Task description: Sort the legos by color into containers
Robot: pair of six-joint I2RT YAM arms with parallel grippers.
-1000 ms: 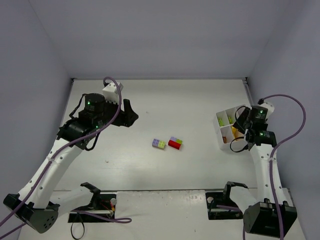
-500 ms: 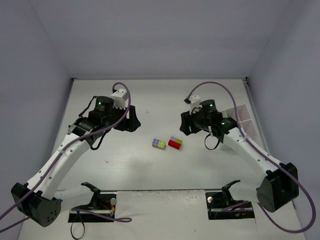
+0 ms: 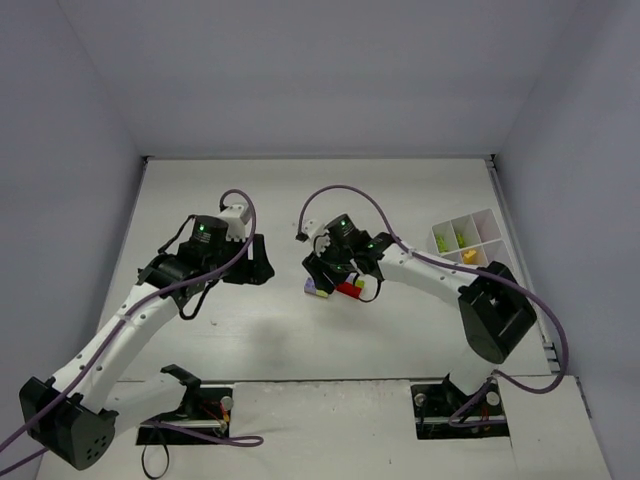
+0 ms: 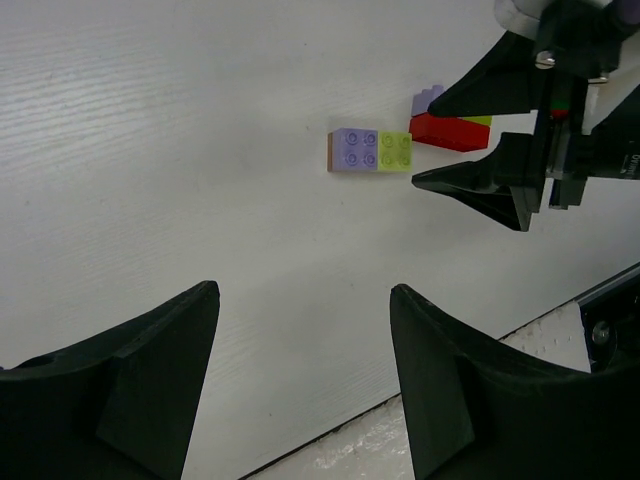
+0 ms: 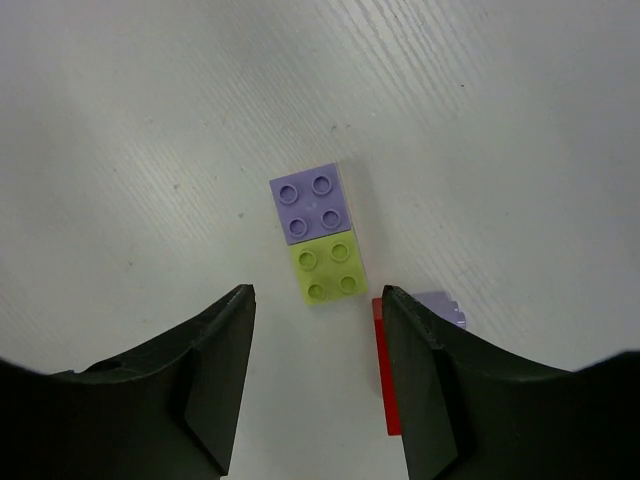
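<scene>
A joined lavender (image 5: 311, 203) and lime green lego (image 5: 327, 267) pair lies mid-table (image 3: 318, 288). Beside it sits a red lego (image 3: 350, 289) with a lavender piece (image 5: 440, 308) and a lime piece (image 4: 478, 121) against it. My right gripper (image 5: 317, 292) is open and empty just above the table, the lime end of the pair right in front of its gap. In the top view it is over the bricks (image 3: 323, 281). My left gripper (image 3: 258, 258) is open and empty, left of the bricks; its wrist view (image 4: 303, 292) sees both clusters ahead.
The white divided tray (image 3: 478, 216) stands at the right, with lime pieces (image 3: 445, 241) in a far compartment and a yellow-orange piece (image 3: 468, 257) in a nearer one. The right arm's lower body hides its near corner. The right wall is close behind it.
My right arm has swung from the tray at the right across to the bricks in the middle. My left gripper has moved slightly nearer and lower, still open.
</scene>
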